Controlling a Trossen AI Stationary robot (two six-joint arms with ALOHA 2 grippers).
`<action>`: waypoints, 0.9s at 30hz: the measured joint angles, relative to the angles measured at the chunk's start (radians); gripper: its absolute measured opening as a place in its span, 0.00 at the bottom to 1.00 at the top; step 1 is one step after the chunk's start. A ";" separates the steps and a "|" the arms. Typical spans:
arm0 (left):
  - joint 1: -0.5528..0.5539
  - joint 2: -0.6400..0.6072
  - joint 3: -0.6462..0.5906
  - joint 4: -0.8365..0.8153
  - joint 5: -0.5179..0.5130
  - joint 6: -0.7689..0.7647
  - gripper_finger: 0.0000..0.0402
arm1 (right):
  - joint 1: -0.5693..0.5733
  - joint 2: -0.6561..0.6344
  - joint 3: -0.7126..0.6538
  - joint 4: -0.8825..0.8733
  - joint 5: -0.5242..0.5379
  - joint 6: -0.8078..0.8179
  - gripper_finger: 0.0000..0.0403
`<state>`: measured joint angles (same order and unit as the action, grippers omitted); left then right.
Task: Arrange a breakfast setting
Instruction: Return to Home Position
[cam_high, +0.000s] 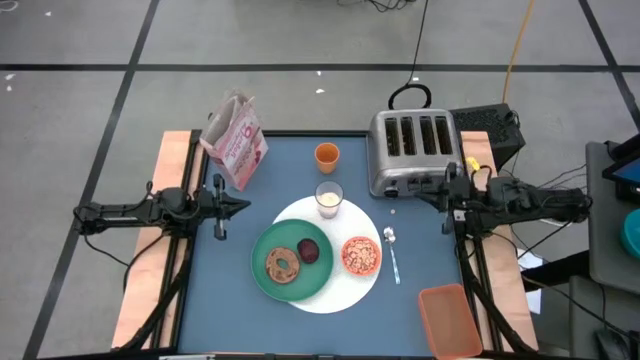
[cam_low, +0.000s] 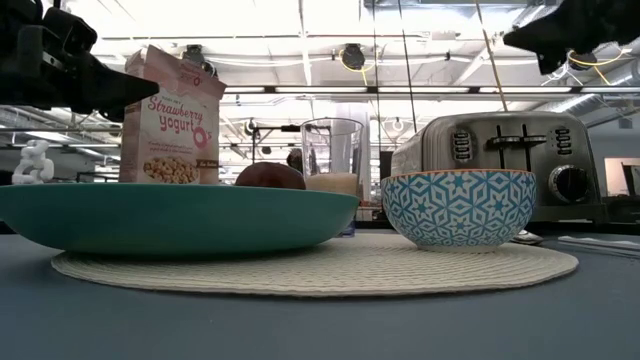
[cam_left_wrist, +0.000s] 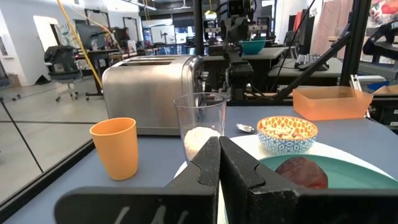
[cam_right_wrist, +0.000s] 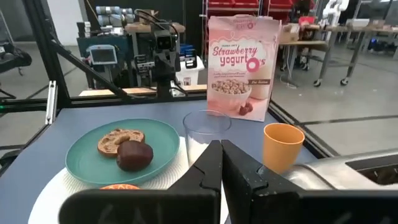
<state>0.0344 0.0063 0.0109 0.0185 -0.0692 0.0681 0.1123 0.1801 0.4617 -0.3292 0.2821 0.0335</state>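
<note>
Green plate (cam_high: 270, 242) near left hand (cam_high: 240, 207), untouched.

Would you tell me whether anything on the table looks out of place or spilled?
Mildly: the green plate overhangs the mat toward the left arm. The glass, bowl and cup stand upright, nothing spilled; left gripper and right gripper are shut at the sides.

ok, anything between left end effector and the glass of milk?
Nothing visible. The left end effector, shut, points at the glass of milk across bare table; the orange cup stands off that line. Right end effector moves by the toaster.
</note>
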 joint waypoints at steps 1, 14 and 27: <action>0.000 0.000 0.000 0.000 0.000 0.000 0.01 | 0.000 -0.020 -0.026 0.017 0.000 -0.003 0.00; 0.000 0.000 0.000 0.005 0.000 -0.002 0.01 | 0.000 -0.174 -0.289 0.262 -0.081 -0.046 0.00; 0.000 0.000 -0.001 0.011 -0.001 -0.002 0.01 | 0.000 -0.179 -0.438 0.496 -0.102 -0.102 0.00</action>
<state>0.0342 0.0066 0.0097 0.0299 -0.0700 0.0662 0.1127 0.0010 0.0233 0.1664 0.1801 -0.0688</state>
